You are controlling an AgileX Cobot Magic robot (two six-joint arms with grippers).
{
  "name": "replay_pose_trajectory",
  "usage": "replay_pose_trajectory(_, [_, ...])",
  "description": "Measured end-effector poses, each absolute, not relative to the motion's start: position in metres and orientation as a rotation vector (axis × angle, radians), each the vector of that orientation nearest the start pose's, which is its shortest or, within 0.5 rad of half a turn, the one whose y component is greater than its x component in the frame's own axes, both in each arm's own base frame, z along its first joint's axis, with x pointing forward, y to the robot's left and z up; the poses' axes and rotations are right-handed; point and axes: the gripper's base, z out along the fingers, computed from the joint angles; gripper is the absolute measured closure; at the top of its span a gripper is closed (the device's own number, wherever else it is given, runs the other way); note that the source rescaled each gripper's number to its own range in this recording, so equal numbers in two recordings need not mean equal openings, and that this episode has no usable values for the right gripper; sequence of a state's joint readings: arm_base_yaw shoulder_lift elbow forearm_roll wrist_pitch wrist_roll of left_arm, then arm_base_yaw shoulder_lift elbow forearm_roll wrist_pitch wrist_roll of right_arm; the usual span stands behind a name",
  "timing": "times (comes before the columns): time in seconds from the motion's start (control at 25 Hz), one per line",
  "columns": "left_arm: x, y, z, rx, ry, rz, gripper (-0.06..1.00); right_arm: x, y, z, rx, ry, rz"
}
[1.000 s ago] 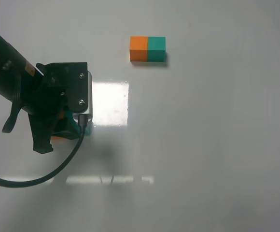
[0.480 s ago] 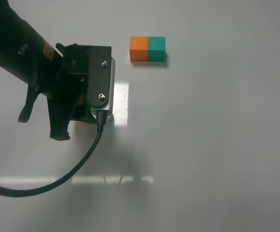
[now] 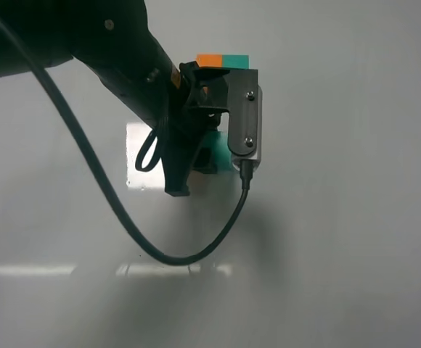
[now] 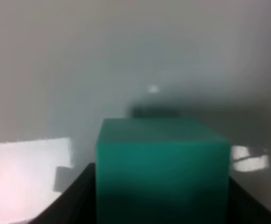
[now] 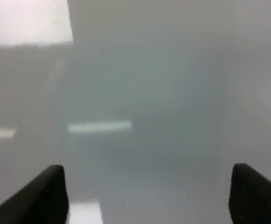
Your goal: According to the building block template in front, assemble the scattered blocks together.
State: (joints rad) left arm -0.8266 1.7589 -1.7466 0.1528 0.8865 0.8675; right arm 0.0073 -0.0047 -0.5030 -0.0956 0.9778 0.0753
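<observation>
The left gripper [image 4: 162,207] is clamped on the teal-green cube [image 4: 162,158], just at six o'clock of the building block template [image 3: 223,59]. The right gripper [image 5: 147,196] stands apart, empty. With the orange cube out of sight, lowering could nudge the template or seat the cube askew.

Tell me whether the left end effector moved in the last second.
Yes. The left end effector, shut on a small matte teal-green cube, has travelled right and up the overhead view, toward the stationary orange-and-teal two-cube bar.
</observation>
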Motion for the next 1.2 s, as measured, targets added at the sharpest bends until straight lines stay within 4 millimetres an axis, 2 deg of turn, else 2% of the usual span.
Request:
replay_pose_trajectory(0.24, [0.286,-0.301,0.364,1.785,1.545,0.185,0.94,-0.003,-0.007,0.285,0.066,1.95,-0.058])
replay_pose_trajectory(0.76, [0.288,-0.303,0.364,1.73,1.598,0.152,0.94,-0.003,-0.007,0.285,0.066,1.95,-0.058])
replay_pose_trajectory(0.8, [0.288,-0.303,0.363,1.73,1.6,0.152,0.92,-0.003,-0.007,0.285,0.066,1.95,-0.058])
replay_pose_trajectory(0.84, [0.288,-0.303,0.363,1.733,1.605,0.152,0.87,-0.003,-0.007,0.285,0.066,1.95,-0.058])
replay_pose_trajectory(0.92, [0.288,-0.303,0.361,1.73,1.619,0.148,0.69,-0.003,-0.007,0.285,0.066,1.95,-0.058])
replay_pose_trajectory(1.04, [0.288,-0.303,0.362,1.711,1.641,0.138,0.27,-0.003,-0.007,0.285,0.066,1.95,-0.058])
replay_pose_trajectory(1.12, [0.288,-0.303,0.362,1.705,1.645,0.135,0.13,-0.003,-0.007,0.285,0.066,1.95,-0.058])
replay_pose_trajectory(1.2, [0.288,-0.303,0.362,1.703,1.647,0.135,0.08,-0.003,-0.007,0.285,0.066,1.95,-0.058])
